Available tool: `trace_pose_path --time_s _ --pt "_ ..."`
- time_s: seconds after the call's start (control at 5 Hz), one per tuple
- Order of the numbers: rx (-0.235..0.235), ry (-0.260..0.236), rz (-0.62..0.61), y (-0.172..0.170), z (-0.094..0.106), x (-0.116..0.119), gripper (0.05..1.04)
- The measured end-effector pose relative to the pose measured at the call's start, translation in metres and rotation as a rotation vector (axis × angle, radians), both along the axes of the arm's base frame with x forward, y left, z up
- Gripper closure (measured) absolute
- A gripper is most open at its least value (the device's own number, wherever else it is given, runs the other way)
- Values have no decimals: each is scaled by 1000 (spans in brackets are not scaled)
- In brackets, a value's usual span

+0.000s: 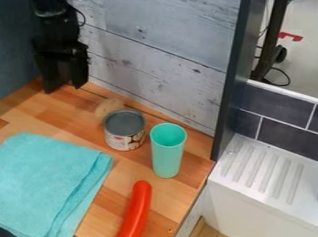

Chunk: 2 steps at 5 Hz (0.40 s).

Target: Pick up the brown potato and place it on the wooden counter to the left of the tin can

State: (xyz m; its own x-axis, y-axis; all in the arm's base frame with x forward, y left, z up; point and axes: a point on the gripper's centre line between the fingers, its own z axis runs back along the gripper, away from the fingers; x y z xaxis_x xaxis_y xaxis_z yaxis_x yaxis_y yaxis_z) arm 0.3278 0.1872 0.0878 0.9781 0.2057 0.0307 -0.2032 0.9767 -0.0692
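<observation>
The end effector (63, 89) hangs open over the back left of the desk (173, 211), its fingers spread apart. Nearest to it are a pale brown lump (107, 108) and, just beside that, a tin can (125, 138). A turquoise cup (167, 158) stands upright right of the can; nearer the camera lie a long red object (135, 212) and a folded turquoise cloth (41, 182)

On the counter (181, 189), the cup (166, 156) stands at the can's (124, 138) four o'clock. The rod (135, 214) lies at its six, the cloth (41, 182) between seven and eight.
</observation>
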Motion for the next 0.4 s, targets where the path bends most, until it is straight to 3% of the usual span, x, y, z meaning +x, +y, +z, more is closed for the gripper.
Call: trace_pose_path --time_s 0.2,0.4 --pt "27 4 -17 -4 16 -23 83" --pt "85 48 -55 -9 26 -53 83"
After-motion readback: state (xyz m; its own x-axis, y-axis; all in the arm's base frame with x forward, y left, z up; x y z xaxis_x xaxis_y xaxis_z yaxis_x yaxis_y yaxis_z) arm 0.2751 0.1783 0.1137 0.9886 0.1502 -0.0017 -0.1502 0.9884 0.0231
